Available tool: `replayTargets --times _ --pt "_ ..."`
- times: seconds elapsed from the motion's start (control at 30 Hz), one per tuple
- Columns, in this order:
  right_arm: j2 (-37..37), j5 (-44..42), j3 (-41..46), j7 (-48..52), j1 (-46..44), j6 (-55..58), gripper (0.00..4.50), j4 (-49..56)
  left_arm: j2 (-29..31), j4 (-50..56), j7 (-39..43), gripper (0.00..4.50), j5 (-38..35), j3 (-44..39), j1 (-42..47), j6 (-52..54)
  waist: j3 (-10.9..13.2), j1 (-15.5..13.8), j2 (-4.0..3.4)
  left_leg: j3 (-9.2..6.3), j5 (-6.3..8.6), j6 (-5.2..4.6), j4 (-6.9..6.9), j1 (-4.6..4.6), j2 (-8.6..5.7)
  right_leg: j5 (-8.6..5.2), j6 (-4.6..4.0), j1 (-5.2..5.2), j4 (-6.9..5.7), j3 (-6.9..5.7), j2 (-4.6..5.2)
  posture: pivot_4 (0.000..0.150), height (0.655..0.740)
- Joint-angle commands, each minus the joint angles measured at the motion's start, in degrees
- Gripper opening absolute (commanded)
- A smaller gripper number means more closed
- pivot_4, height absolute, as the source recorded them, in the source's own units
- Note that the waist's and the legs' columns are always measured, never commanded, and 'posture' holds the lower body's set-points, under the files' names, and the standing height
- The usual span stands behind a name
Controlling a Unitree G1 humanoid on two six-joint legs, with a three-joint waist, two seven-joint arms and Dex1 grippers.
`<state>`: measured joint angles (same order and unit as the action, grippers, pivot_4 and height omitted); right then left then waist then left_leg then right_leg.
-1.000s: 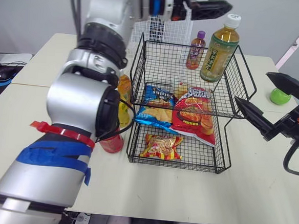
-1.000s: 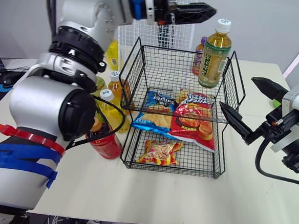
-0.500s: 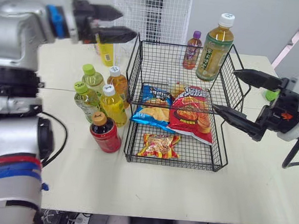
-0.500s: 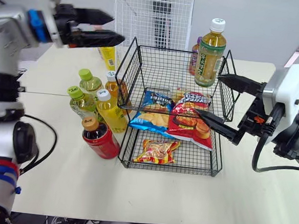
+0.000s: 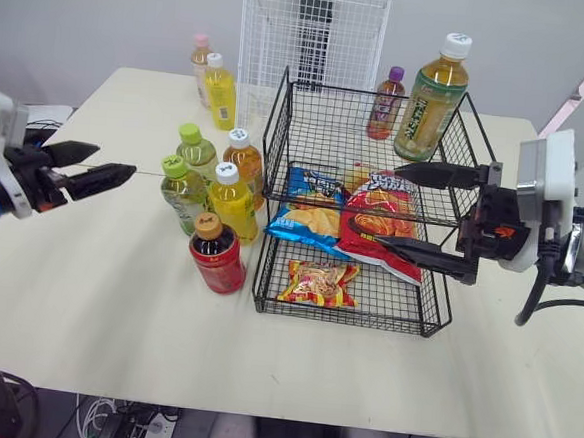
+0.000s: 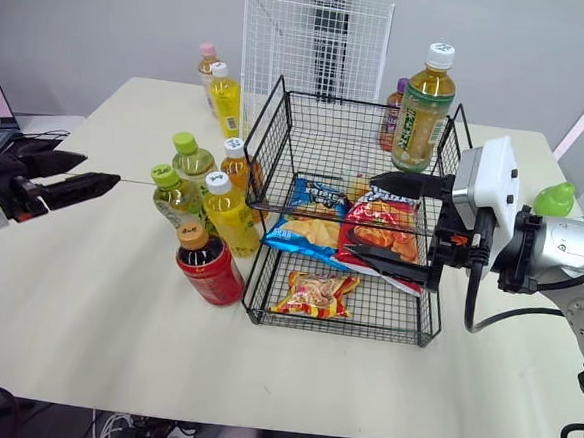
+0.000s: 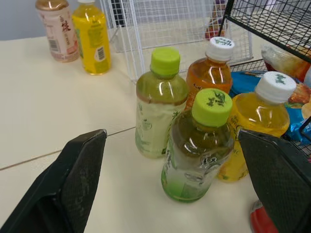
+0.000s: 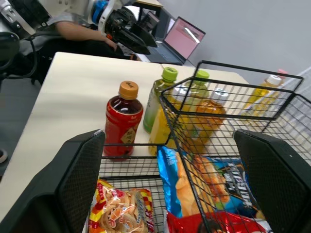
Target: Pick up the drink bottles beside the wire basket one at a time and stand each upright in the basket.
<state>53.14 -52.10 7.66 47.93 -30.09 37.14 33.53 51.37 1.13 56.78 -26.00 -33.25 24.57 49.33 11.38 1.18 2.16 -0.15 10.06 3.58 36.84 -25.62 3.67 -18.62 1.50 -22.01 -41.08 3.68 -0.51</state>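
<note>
On the pale table (image 5: 115, 307), nearest at the 8 o'clock of the wire basket (image 5: 432, 289), the red bottle (image 5: 217, 262) stands upright just beside the lower tier's front corner. It is level with a small snack bag (image 5: 318, 283) lying inside that tier. Just past it at 12 o'clock stands the yellow bottle (image 5: 233, 203), close against the basket's left wall, with the near green-capped bottle (image 5: 182, 193) just beside it at its 9 o'clock. Farther on come the far green-capped bottle (image 5: 197, 152) and, at its 3 o'clock, the orange bottle (image 5: 244, 161), also hard by the basket wall; all five stand upright in a tight cluster. The left gripper (image 5: 116, 160) hovers well apart at the cluster's 9 o'clock, fingers spread wide and holding nothing, pointing toward 3 o'clock. From there the two green-capped bottles stand in front of the yellow and orange ones. The right gripper (image 5: 374, 197) reaches in from the basket's 3 o'clock, fingers parted and empty, over a blue chip bag (image 5: 307, 212) and a red chip bag (image 5: 380, 225) lying in the basket's middle. At the upper tier's 1 o'clock corner the large tea bottle (image 5: 431, 98) and the purple-capped bottle (image 5: 384, 103) stand upright. A small green object (image 6: 554, 199) lies on the table at the basket's 3 o'clock. Farthest, at 11 o'clock, the pink-capped bottle (image 5: 200, 62) and the slim yellow bottle (image 5: 219, 92) stand beside a white grid panel (image 5: 315, 35).
</note>
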Motion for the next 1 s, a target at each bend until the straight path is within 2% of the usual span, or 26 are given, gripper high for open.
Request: replayTargets --times 0.03,0.27,0.5,0.77,1.0 --pt "-0.26 0.22 1.09 0.29 -1.82 -0.69 4.50 0.78 -4.12 7.26 -8.72 4.49 -1.72 -1.37 0.79 -0.91 0.00 -0.02 0.02 0.00 0.00 0.00 0.03 -0.01 -0.01 0.01 0.01 0.00 0.00 0.00 -0.01 0.150 0.7360" --pt "-1.21 -1.04 1.82 -1.20 -3.56 0.90 4.50 1.30 -15.83 16.00 -25.81 4.49 0.42 3.74 1.39 -2.76 -0.02 0.26 0.04 0.01 0.01 0.00 0.05 0.00 -0.06 0.04 0.04 0.02 0.00 0.06 -0.12 0.150 0.7360" --pt "-1.25 -1.25 1.89 -0.87 -3.80 1.40 4.50 0.95 -16.87 15.68 -32.90 4.49 4.08 9.46 2.29 -5.32 -0.02 0.45 0.04 0.03 0.01 0.00 0.02 0.01 -0.06 0.05 0.04 0.01 0.00 0.10 -0.16 0.150 0.7360" --pt "-1.43 -1.27 1.79 -0.66 -4.21 1.76 4.50 0.74 -17.89 16.06 -34.44 4.49 2.74 11.95 1.79 -3.65 -0.02 0.44 0.04 0.04 0.01 0.00 0.02 0.01 -0.07 0.04 0.04 0.01 0.01 0.10 -0.16 0.150 0.7360" --pt "-1.41 -1.47 2.03 -0.52 -4.08 1.82 4.50 0.86 -17.33 15.02 -34.59 2.28 2.56 13.47 2.36 -3.00 -0.02 0.47 0.04 0.04 0.01 0.00 0.01 0.01 -0.06 0.04 0.04 0.00 0.02 0.10 -0.16 0.150 0.7360"
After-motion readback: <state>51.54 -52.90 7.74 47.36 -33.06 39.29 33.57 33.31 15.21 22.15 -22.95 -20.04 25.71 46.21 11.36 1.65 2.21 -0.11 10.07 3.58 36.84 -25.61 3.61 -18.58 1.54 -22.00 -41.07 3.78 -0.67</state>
